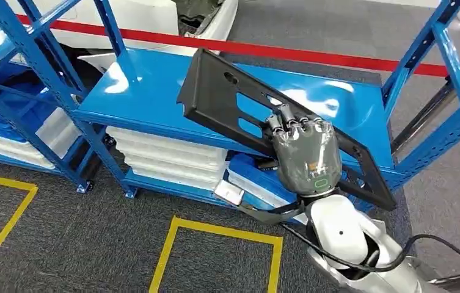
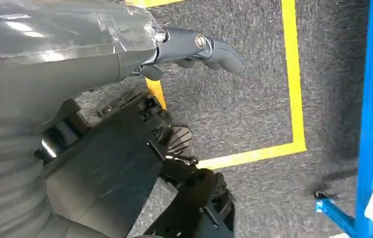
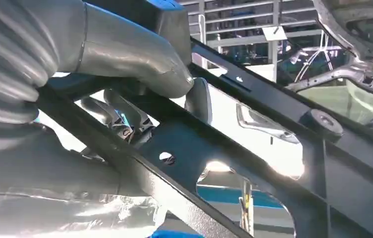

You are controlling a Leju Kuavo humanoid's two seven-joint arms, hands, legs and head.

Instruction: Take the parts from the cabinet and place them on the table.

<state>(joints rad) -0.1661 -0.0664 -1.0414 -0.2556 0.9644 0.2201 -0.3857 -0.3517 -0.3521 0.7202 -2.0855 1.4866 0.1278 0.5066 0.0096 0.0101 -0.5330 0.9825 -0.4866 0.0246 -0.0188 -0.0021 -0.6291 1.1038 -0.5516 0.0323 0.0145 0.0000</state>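
A long black flat panel (image 1: 227,97) with cut-out slots lies tilted above the blue cabinet shelf (image 1: 142,91), one end raised toward the back. My right hand (image 1: 305,152) grips its near edge, the fingers curled over the top face. In the right wrist view the thumb (image 3: 134,54) presses on one bar of the panel (image 3: 253,148) and the darker fingers (image 3: 120,116) wrap under it. My left hand (image 2: 194,47) hangs over the carpet with a finger stretched out and nothing in it.
White parts (image 1: 166,159) are stacked on the lower shelf, and blue ones (image 1: 258,180) lie beside them. Blue uprights (image 1: 453,55) frame the cabinet on both sides. Yellow floor lines (image 1: 215,229) mark the grey carpet in front. A red line (image 1: 337,60) runs behind.
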